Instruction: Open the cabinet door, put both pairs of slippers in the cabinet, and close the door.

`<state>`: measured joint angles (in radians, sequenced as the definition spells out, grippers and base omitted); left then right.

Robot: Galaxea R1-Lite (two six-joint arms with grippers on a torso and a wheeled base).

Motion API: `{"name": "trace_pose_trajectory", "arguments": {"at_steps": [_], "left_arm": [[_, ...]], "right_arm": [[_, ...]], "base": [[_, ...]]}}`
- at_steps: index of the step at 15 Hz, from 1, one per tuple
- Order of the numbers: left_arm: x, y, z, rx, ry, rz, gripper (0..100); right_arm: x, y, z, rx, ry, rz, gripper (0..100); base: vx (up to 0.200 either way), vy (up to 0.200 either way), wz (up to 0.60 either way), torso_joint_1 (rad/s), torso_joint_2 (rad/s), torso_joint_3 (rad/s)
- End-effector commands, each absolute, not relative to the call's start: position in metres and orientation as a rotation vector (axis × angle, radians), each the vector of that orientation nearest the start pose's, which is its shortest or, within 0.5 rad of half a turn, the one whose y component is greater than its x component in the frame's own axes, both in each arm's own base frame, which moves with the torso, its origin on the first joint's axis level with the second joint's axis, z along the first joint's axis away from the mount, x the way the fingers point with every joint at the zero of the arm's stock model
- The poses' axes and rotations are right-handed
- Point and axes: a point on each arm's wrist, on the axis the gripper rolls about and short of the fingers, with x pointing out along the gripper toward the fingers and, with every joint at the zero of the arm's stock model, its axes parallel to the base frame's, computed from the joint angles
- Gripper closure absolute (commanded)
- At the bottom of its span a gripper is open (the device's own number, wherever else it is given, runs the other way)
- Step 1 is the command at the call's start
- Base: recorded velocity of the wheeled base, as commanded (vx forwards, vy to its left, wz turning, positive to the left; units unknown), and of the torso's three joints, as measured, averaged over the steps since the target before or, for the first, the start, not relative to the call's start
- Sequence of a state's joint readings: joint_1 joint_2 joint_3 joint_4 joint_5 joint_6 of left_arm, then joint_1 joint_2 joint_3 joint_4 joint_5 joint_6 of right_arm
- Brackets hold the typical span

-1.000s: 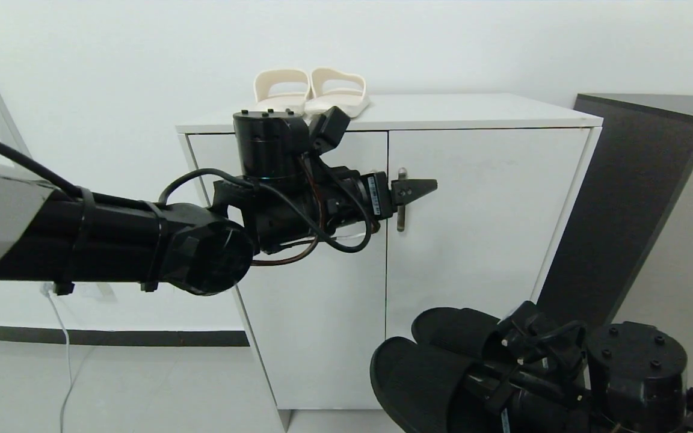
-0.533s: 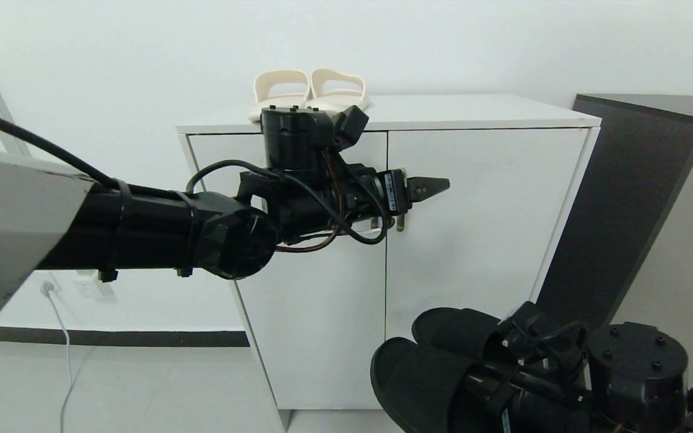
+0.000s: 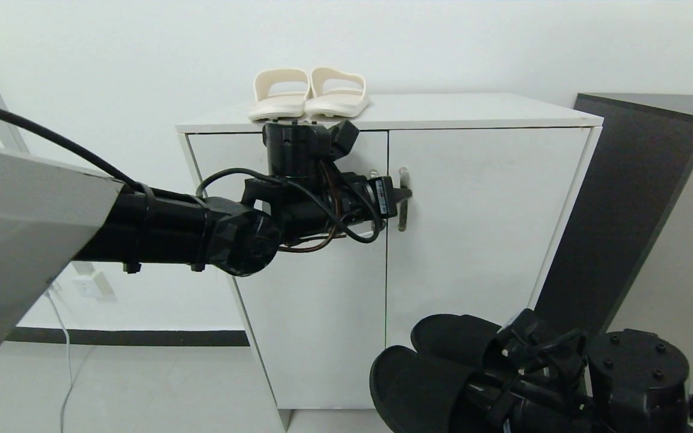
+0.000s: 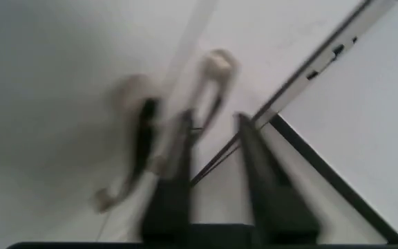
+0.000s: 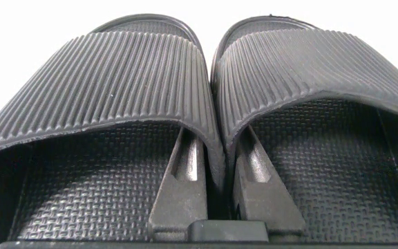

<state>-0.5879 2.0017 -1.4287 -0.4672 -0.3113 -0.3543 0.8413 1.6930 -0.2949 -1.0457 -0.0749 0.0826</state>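
Observation:
The white cabinet (image 3: 485,240) stands with both doors shut. A metal handle (image 3: 403,220) runs down the right door near the centre seam. My left gripper (image 3: 405,195) is at that handle; in the blurred left wrist view its fingers (image 4: 178,173) stand apart with the handle (image 4: 213,76) in line between them, and the left gripper (image 4: 213,121) is closing, nearly shut. Cream slippers (image 3: 307,93) sit side by side on the cabinet top. Low at the front right, my right gripper (image 5: 216,159) is shut on the black slippers (image 3: 443,361), clamping their inner sides (image 5: 213,104) together.
A tall dark cabinet (image 3: 623,210) stands right beside the white one. On the wall to the left are a socket (image 3: 91,282) and a hanging cable (image 3: 67,367). Open floor lies in front of the left door.
My left gripper swung right past the handle, then drew back and closer to the door, ending at the handle. The right gripper with the black slippers dipped slightly.

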Motion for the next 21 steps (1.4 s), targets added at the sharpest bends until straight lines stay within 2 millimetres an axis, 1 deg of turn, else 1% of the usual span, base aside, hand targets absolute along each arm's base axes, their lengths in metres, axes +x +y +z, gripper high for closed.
{"name": "trace_pose_trajectory", "arguments": {"at_steps": [1,2,5,6,8,10,11,12,14,15,16,21], "left_arm": [[0.330,-0.229,0.236,-0.316,0.264,-0.879,100],[0.322,-0.225,0.237,-0.316,0.270,-0.879,100],[0.300,-0.215,0.243,-0.312,0.275,-0.892,100],[0.297,-0.214,0.244,-0.312,0.276,-0.894,100],[0.281,-0.203,0.249,-0.314,0.275,-0.894,100],[0.279,-0.198,0.250,-0.321,0.273,-0.888,100],[0.284,-0.193,0.250,-0.326,0.272,-0.871,100],[0.293,-0.191,0.247,-0.329,0.274,-0.853,100],[0.310,-0.195,0.242,-0.335,0.270,-0.838,100],[0.315,-0.198,0.241,-0.341,0.261,-0.840,100],[0.324,-0.203,0.238,-0.355,0.230,-0.843,100],[0.344,-0.215,0.230,-0.362,0.210,-0.847,100]], "right_arm": [[0.152,0.175,0.099,-0.103,0.368,0.767,100],[0.149,0.175,0.100,-0.118,0.363,0.784,100],[0.149,0.175,0.101,-0.116,0.357,0.786,100],[0.148,0.175,0.101,-0.116,0.359,0.787,100],[0.149,0.175,0.101,-0.116,0.357,0.786,100],[0.149,0.175,0.101,-0.118,0.358,0.786,100],[0.149,0.175,0.101,-0.118,0.358,0.786,100],[0.149,0.176,0.101,-0.118,0.356,0.787,100],[0.149,0.176,0.102,-0.114,0.353,0.787,100],[0.149,0.176,0.102,-0.114,0.353,0.787,100],[0.149,0.176,0.102,-0.115,0.354,0.787,100],[0.149,0.176,0.101,-0.116,0.357,0.787,100]], "base": [[0.000,0.000,0.00,0.000,0.00,0.000],[0.000,0.000,0.00,0.000,0.00,0.000],[0.000,0.000,0.00,0.000,0.00,0.000],[0.000,0.000,0.00,0.000,0.00,0.000],[0.000,0.000,0.00,0.000,0.00,0.000],[0.000,0.000,0.00,0.000,0.00,0.000],[0.000,0.000,0.00,0.000,0.00,0.000],[0.000,0.000,0.00,0.000,0.00,0.000],[0.000,0.000,0.00,0.000,0.00,0.000],[0.000,0.000,0.00,0.000,0.00,0.000],[0.000,0.000,0.00,0.000,0.00,0.000],[0.000,0.000,0.00,0.000,0.00,0.000]]}}
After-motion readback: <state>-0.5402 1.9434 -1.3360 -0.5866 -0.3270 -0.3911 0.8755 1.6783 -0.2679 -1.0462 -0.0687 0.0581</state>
